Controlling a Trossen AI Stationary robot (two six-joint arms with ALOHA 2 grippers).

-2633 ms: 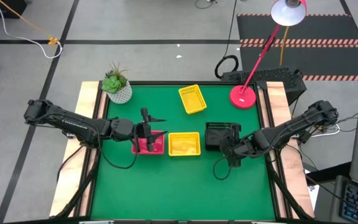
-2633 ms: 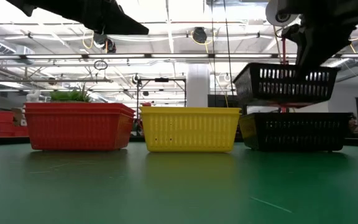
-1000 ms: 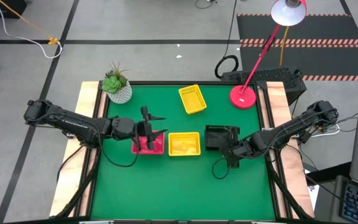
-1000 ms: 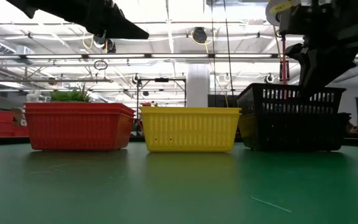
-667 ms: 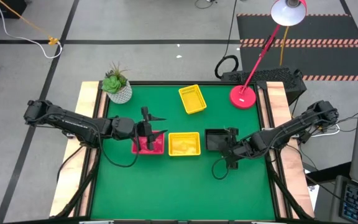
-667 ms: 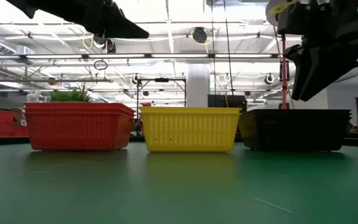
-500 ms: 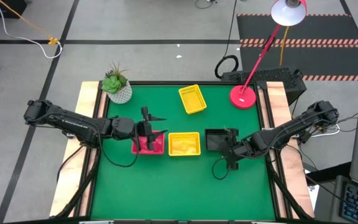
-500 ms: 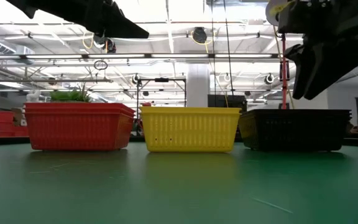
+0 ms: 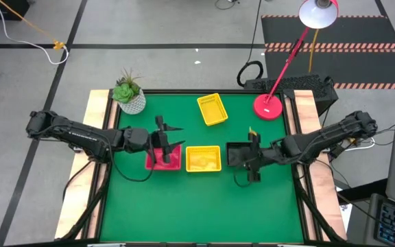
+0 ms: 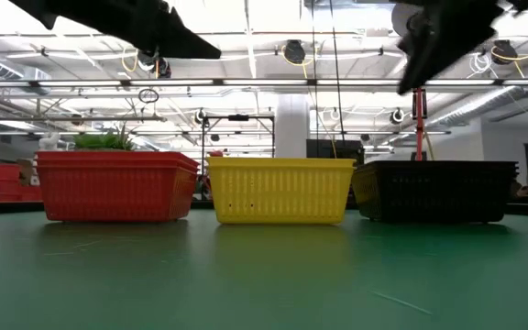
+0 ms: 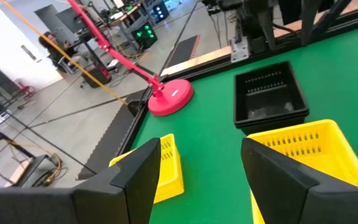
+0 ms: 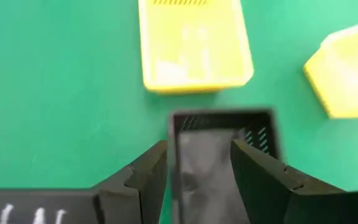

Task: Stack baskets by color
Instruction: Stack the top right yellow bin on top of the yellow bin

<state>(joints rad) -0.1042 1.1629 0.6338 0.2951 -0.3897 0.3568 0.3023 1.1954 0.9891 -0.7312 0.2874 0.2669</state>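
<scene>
Since the right gripper is raised above the black stack with its fingers spread and empty, the black baskets are judged done, and what is left is a yellow one. Seen past those fingers, the black stack lies directly below, and the yellow stack lies just beyond it, in the row's middle. The loose yellow basket sits well behind the yellow stack, toward the lamp base, its long axis skewed against the row. The left gripper hangs over the red stack, on the yellow stack's other side, its fingers likewise parted with nothing between them. From both grippers the loose basket lies up-table; neither arm is clearly nearer, though the left wrist view already faces it.
</scene>
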